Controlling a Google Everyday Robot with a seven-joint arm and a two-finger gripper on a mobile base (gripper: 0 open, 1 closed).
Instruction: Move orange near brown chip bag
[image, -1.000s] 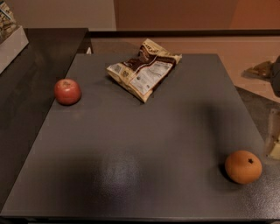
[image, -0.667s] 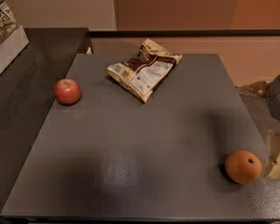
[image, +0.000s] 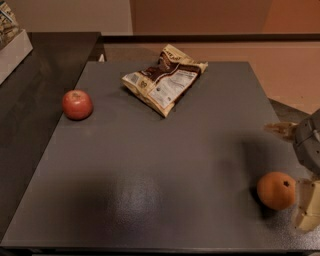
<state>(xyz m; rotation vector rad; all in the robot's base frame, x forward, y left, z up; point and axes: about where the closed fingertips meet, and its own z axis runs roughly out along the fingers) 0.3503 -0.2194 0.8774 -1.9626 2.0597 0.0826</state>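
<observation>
The dark grey table (image: 150, 200) fills the view. The brown chip bag (image: 162, 82) lies crumpled at its far edge, label panel up, exactly where it lay a second ago. The gripper (image: 296, 170) is what has changed: it has come down along the right edge of the table and now sits just beside the orange. Its jaws are spread wide, with one pale finger (image: 281, 129) beyond the fruit and the other close by its near side. The red apple (image: 77, 104) rests on the left side, well apart from everything, and has not stirred. The orange (image: 276, 190) sits at the near right corner with its stem mark facing right, unmoved and not yet gripped, far from the bag. I judge this to be the end of the approach. What remains is to close on the fruit and carry it across to the bag.
</observation>
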